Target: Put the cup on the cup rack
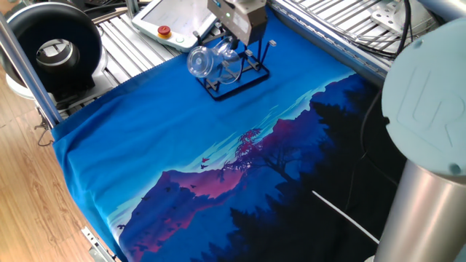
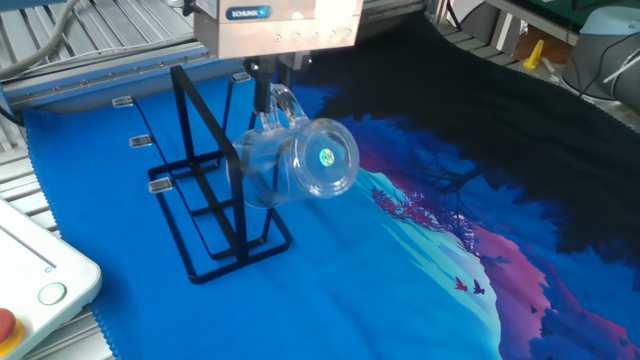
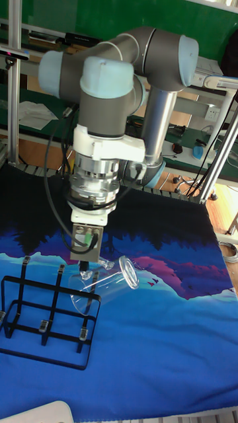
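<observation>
The gripper (image 2: 272, 92) hangs over the blue cloth (image 2: 330, 300) with its fingers pinched shut on the clear handle of the cup (image 2: 295, 165), which is held on its side in the air, right against the near end of the cup rack (image 2: 205, 200). The cup's rim end overlaps the black wires, and through the glass I cannot tell whether a peg is inside it; the gripper body is cut off at the top edge
</observation>
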### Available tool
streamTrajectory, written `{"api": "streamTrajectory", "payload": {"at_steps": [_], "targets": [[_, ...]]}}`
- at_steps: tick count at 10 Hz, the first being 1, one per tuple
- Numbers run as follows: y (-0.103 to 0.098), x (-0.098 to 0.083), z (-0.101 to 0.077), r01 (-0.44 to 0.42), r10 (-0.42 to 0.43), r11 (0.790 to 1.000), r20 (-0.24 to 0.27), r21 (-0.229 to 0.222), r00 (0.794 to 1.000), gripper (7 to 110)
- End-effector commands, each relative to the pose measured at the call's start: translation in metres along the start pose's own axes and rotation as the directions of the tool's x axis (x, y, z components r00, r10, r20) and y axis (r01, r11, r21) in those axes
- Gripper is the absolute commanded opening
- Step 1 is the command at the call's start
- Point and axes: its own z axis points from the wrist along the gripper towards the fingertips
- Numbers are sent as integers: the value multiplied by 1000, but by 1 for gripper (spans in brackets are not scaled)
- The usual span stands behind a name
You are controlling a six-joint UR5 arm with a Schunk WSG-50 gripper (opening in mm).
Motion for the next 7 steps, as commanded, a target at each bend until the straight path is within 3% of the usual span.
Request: {"api": "streamTrajectory", "payload": {"at_steps": [1,7], "targets": [[2,16,4,-7,6,1000,46,26,999,7],[6,25,7,-78,73,995,91,61,993,7]]}}
